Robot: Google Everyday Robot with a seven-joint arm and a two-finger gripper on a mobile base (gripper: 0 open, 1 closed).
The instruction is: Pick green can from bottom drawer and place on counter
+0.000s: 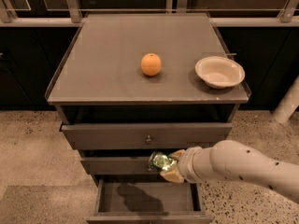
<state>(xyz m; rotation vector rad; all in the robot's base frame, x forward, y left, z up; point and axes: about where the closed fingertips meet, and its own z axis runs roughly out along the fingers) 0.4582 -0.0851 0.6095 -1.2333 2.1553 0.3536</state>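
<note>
Claw [169, 168] clenched on the green can [162, 161], held above the open bottom drawer [147, 197], before the middle drawer [117, 165]; the can is likely light, rigid, slippery-walled and best gripped mid-body.

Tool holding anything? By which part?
Yes, the green can. The tool, in front of the middle drawer and above the open bottom drawer, grips the can's right side, top and bottom.

Smooth tool [167, 165] above matt bottom drawer [154, 199] grips shiny green can [161, 161].
</note>
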